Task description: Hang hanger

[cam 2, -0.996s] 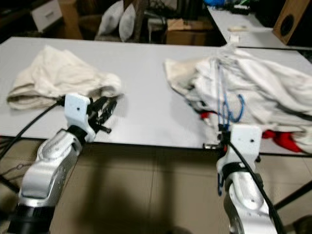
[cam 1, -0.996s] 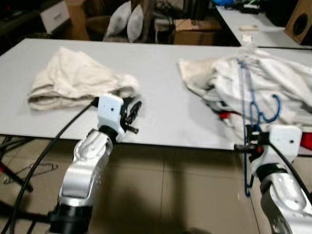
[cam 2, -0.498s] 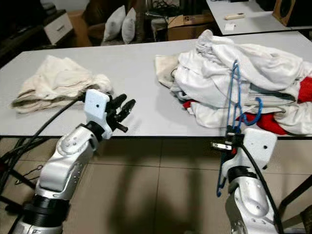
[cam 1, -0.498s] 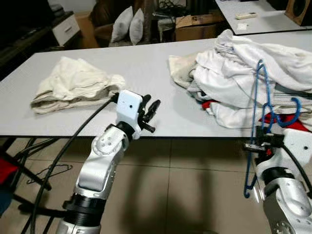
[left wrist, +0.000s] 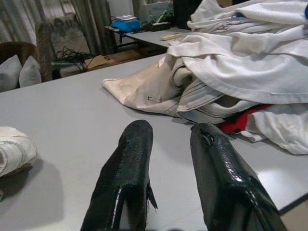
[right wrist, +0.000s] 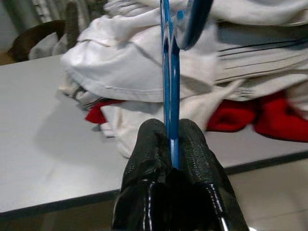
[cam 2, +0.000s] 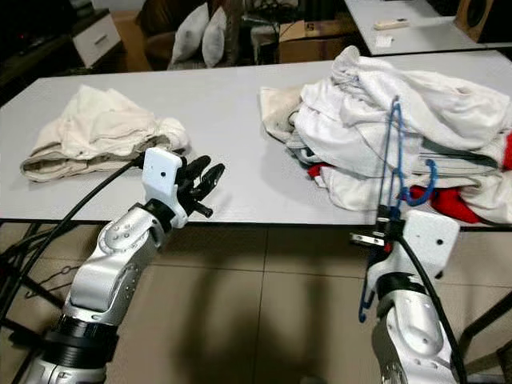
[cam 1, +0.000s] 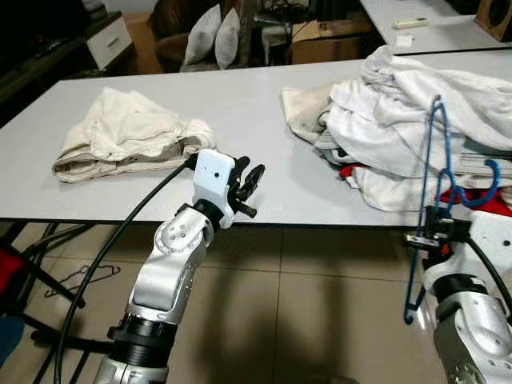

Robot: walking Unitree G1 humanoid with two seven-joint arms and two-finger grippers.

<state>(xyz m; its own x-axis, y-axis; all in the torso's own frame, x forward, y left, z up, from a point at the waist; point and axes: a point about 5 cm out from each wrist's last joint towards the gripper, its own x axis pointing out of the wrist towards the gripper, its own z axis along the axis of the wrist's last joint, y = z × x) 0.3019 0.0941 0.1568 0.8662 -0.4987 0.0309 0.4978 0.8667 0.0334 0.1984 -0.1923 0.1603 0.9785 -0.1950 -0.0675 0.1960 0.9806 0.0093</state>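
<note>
At the near edge of the white table (cam 1: 264, 120), on the robot's right, the right gripper (right wrist: 172, 144) is clamped on a blue hanger (cam 1: 428, 200). Its two black fingers (right wrist: 149, 149) press together on the thin blue wire, which passes straight up between them in the right wrist view. From the head camera the hanger stands nearly upright and edge-on: its lower part hangs below the table edge in front of the tiled floor (cam 1: 320, 304), its upper part rises in front of the clothes, and its hook (cam 1: 480, 188) curls beside the gripper's white housing.

Just behind the hanger lies a big heap of white laundry (cam 1: 400, 112) on the right part of the table, with a red garment (right wrist: 279, 118) showing under it near the table edge. The hanger looks close to this heap, but whether it touches the cloth cannot be told.

On the left, the left gripper (left wrist: 171, 163) is held level over the front edge of the table, well apart from the hanger. Its fingers (left wrist: 130, 168) stand apart with a clear gap between them and hold nothing; they point across the table toward the laundry heap. A black cable (cam 1: 104, 256) runs from its wrist down toward the floor.

A folded cream cloth (cam 1: 128, 136) lies on the left part of the table, apart from both grippers. Two grey pillows (cam 1: 212, 36) sit beyond the table's far edge
</note>
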